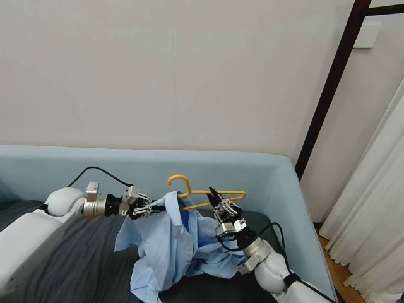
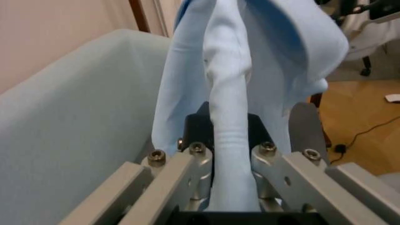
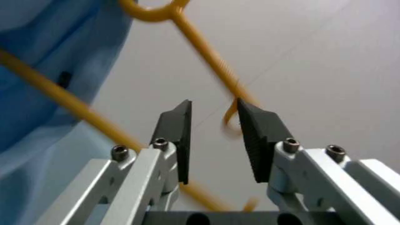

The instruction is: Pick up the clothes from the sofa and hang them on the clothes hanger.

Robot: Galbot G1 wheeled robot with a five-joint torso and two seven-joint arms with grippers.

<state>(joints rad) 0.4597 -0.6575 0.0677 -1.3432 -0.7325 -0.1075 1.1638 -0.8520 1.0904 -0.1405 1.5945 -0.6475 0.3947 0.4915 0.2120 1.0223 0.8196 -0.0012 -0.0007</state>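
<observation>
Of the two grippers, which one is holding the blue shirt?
The left gripper: a fold of the blue shirt is clamped in its jaws. The right gripper is at the yellow hanger instead.

No readable text, labels, brands, numbers or signs; nothing legible on the blue shirt (image 1: pixel 165 245), the yellow hanger (image 1: pixel 231 192), the left gripper (image 1: pixel 150 209), the right gripper (image 1: pixel 216 197), the sofa (image 1: pixel 57 167) or the wall (image 1: pixel 189 69).
</observation>
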